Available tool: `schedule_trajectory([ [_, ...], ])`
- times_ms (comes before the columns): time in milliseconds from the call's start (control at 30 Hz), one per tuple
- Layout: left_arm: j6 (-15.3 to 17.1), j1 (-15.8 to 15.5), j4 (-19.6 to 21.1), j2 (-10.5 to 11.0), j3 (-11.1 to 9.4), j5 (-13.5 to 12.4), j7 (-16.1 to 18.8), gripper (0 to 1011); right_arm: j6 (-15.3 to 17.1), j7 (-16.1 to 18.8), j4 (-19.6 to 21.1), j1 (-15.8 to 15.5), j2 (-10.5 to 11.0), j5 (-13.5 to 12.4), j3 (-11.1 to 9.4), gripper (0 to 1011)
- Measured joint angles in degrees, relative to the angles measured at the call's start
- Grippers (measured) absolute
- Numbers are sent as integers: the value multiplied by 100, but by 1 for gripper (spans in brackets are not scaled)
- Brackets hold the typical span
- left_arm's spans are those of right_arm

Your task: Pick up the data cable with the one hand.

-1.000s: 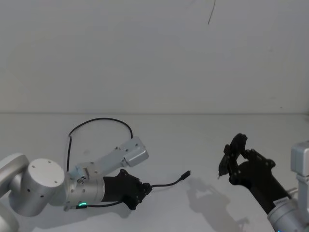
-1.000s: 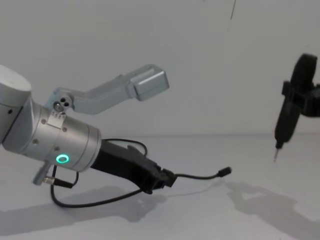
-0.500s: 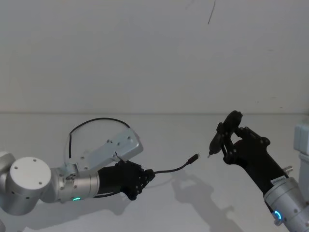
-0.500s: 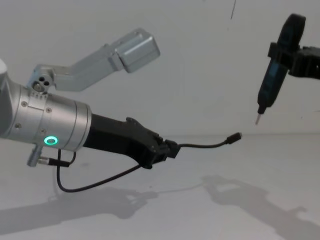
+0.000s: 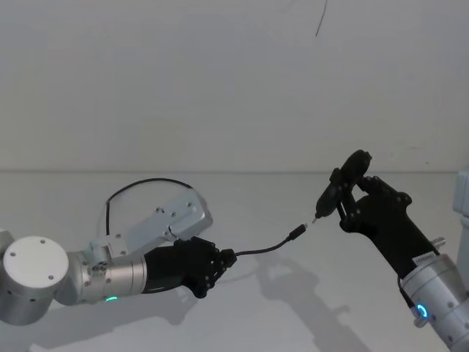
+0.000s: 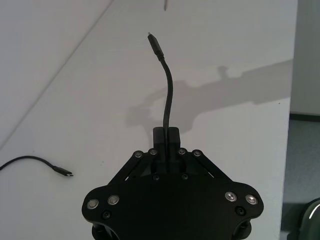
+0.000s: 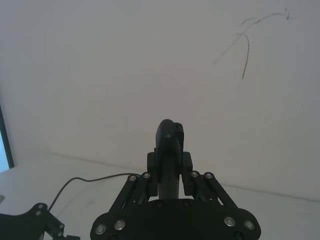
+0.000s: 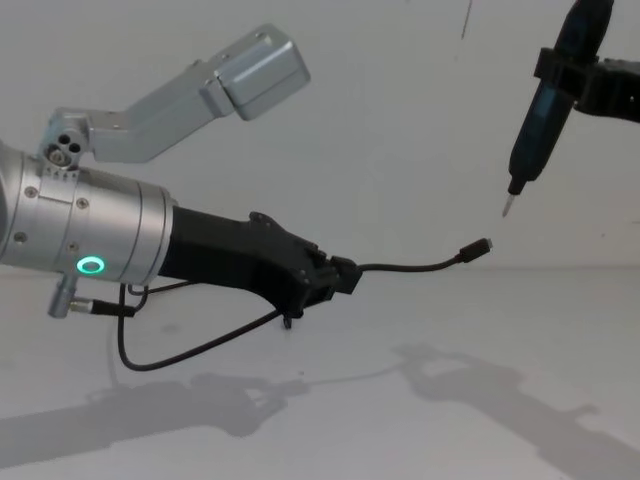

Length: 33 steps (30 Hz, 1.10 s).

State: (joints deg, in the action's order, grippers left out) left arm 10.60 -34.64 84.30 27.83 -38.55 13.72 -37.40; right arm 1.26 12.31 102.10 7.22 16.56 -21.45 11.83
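- Head view: the left gripper [image 5: 220,258] reaches low over the white table [image 5: 293,323], its fingers pressed together on the data cable [image 5: 265,248] close to the cable's forward end.
- From the pinch, a short free stretch runs on along the fingers' own line, forward and toward the robot's right. It arches clear of the table to the free plug [image 5: 297,233].
- Behind the pinch, the rest sags beneath the left arm and loops round behind it. The far plug [image 6: 64,172] lies on the table.
- The right gripper [image 5: 350,209] is clamped on a pointed tool [image 5: 333,192]. The tool's metal tip hovers just beside and slightly above the free plug, apart from it.
- Judgement: the grasp is made. A straight rise has open room above and to the left. The tool tip is the one near obstacle, and the trailing loop may drag.
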Motion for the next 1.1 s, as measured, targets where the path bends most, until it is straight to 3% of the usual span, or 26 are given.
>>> schedule_trajectory([
  [1100, -106, 36, 82, 43, 53, 20, -12, 46, -228, 219, -765, 340, -191, -240, -110, 263],
])
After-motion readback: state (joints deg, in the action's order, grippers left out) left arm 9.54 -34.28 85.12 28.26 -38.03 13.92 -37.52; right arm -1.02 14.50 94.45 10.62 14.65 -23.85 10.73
